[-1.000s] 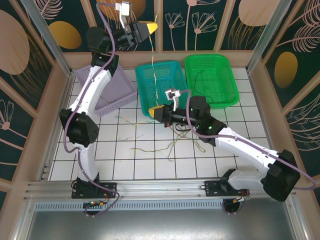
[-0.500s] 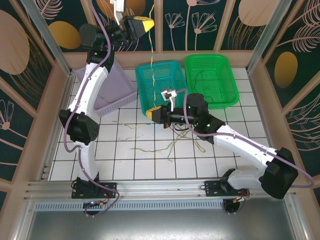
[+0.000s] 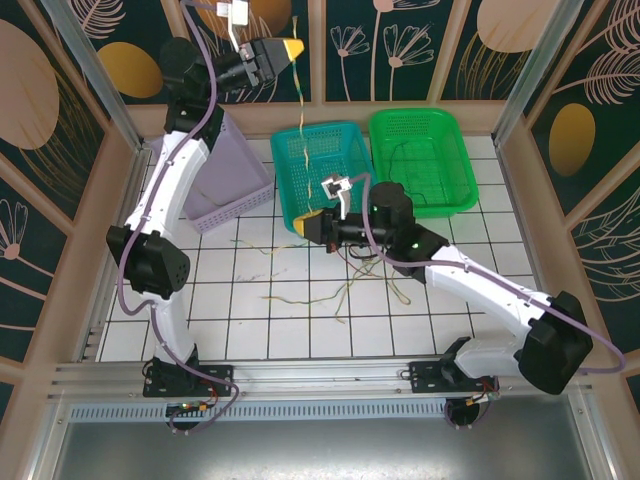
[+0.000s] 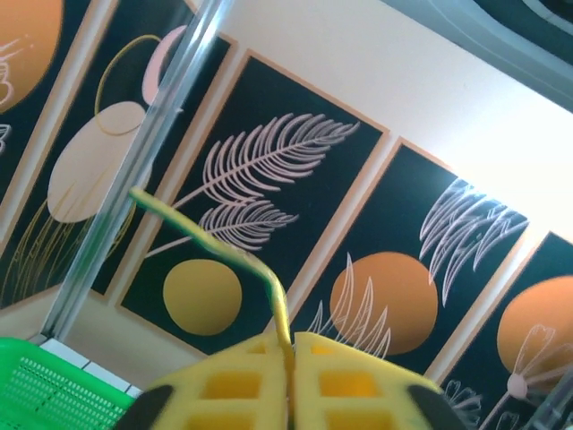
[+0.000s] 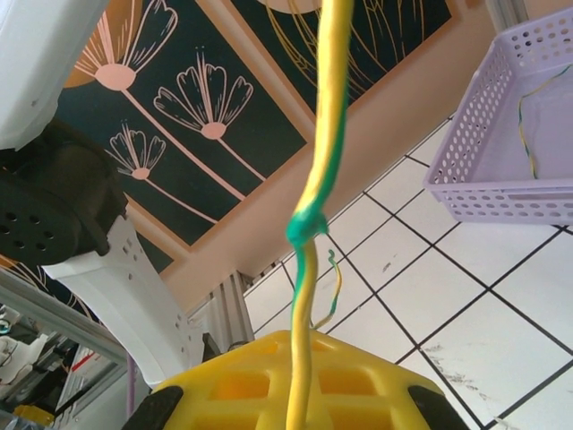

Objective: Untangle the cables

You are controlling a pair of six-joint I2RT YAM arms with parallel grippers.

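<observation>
Between the two arms, one yellow-and-green cable (image 3: 304, 130) runs taut. Its long axis goes from the left tool (image 3: 291, 48), high up by the back wall, down to the right tool (image 3: 311, 222), low at the near rim of the teal basket (image 3: 350, 160). Each tool is pressed together on one end of it. In the left wrist view the strand (image 4: 224, 244) bends out from the closed yellow pads (image 4: 233, 385). In the right wrist view it rises straight from the pads, with a green knot (image 5: 304, 228) just above them, so the knot lies nearer the right arm. Other loose cables (image 3: 300, 296) lie on the counter (image 3: 220, 310), just in front of the right tool. No brand, label or writing can be read.
</observation>
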